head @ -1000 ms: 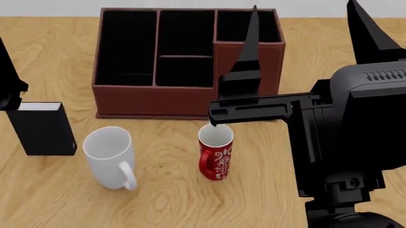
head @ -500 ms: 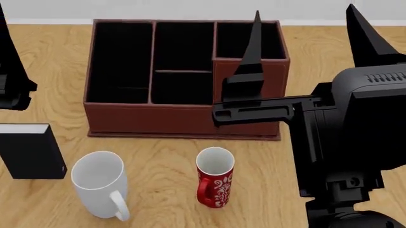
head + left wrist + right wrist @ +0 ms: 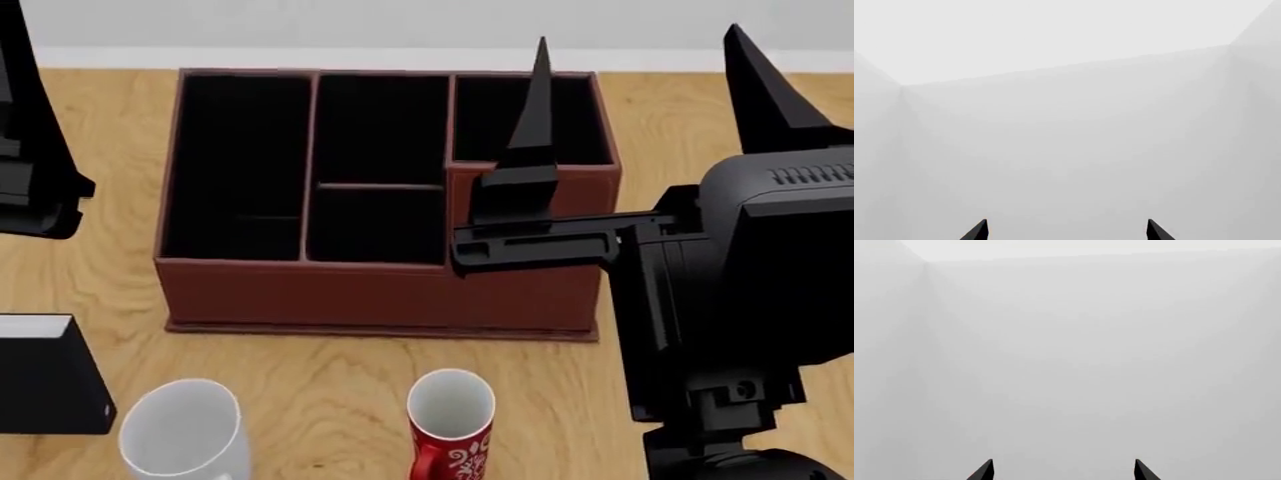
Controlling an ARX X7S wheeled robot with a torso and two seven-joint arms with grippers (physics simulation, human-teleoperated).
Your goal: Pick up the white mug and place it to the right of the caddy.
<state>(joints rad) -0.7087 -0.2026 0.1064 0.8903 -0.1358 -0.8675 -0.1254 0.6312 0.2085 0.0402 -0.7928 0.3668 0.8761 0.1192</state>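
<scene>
The white mug [image 3: 180, 440] stands on the wooden table at the front left, cut by the head view's lower edge. The reddish-brown caddy [image 3: 380, 290] sits behind it in the middle, its taller corner section at the right. My right gripper [image 3: 641, 80] is open and empty, fingers pointing up, raised in front of the caddy's right end. My left gripper [image 3: 1067, 231] is open and empty; one of its fingers [image 3: 24, 90] shows at the head view's left edge. Both wrist views show only blank white walls; the right gripper [image 3: 1064, 471] holds nothing there.
A slim red mug with a white floral pattern [image 3: 451, 432] stands right of the white mug. A small black box [image 3: 47, 385] stands at the left. Bare wooden table [image 3: 667, 110] lies right of the caddy, partly behind my right arm [image 3: 761, 280].
I have moved forward, toward the table: caddy, mugs and black box have slid down the picture, and both mugs are now cut by the lower edge. Both grippers stay open.
</scene>
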